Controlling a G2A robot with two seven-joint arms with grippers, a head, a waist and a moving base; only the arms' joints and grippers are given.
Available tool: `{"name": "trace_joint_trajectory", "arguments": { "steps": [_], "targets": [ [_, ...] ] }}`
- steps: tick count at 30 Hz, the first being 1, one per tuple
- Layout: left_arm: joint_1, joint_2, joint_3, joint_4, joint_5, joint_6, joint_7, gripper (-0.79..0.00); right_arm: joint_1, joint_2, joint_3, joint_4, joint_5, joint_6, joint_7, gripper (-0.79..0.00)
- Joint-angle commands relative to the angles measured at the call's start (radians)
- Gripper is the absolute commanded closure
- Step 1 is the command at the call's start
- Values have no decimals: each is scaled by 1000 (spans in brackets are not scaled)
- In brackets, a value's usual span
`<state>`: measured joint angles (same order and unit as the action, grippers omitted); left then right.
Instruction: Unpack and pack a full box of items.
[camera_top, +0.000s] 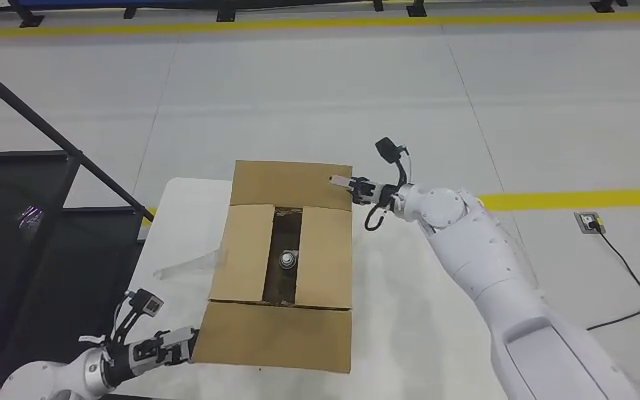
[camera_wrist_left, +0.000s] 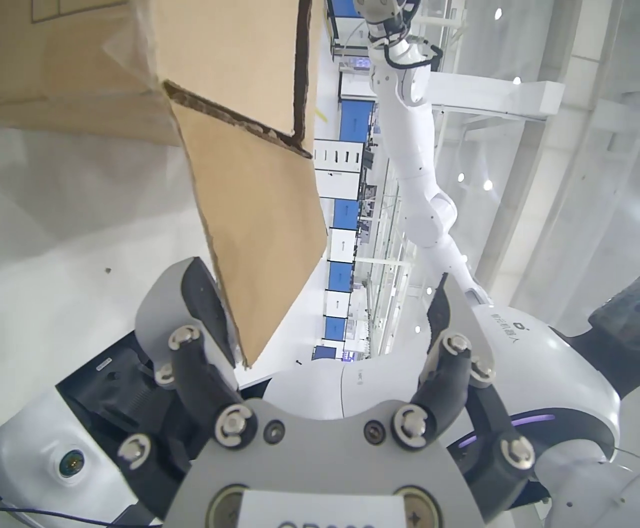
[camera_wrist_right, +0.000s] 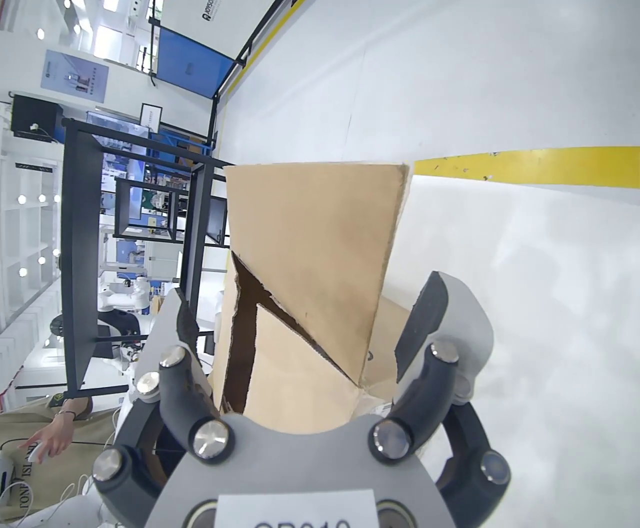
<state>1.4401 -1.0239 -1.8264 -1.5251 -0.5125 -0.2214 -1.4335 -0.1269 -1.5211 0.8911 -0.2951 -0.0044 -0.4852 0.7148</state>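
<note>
A brown cardboard box (camera_top: 285, 265) stands in the middle of the white table (camera_top: 420, 330). Its far flap (camera_top: 292, 181) and near flap (camera_top: 275, 338) are folded outward. The two side flaps lie nearly closed, and through the slit between them a small round metallic item (camera_top: 287, 260) shows. My right gripper (camera_top: 345, 183) is at the far right corner, open, with the far flap (camera_wrist_right: 310, 250) between its fingers (camera_wrist_right: 432, 305). My left gripper (camera_top: 186, 346) is at the near left corner, open, with the near flap's corner (camera_wrist_left: 260, 225) just inside one finger (camera_wrist_left: 202, 295).
A clear plastic piece (camera_top: 190, 265) lies on the table left of the box. A black frame and dark cloth (camera_top: 45, 240) stand beyond the table's left edge. Bare tabletop spreads right of the box. On the floor are a yellow line (camera_top: 560, 200) and a socket (camera_top: 590, 222).
</note>
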Motion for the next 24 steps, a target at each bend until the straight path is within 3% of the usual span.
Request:
{"name": "trace_joint_trajectory", "arguments": {
  "steps": [1,10,19,24],
  "targets": [
    [4,0,1,-9,-22,7,14,-785,4,-4,12,17,36,-33,32,-785],
    [-6,0,11,-32,-164,71,74,-785,20,3,73,67,173,-170,210,-785],
    [-24,-8,51,-73,-137,61,311,-785,24,24,121,58,258,-267,345,-785],
    [-31,-13,83,-100,-76,36,434,-785,5,36,124,-30,295,-230,390,-785]
  ]
}}
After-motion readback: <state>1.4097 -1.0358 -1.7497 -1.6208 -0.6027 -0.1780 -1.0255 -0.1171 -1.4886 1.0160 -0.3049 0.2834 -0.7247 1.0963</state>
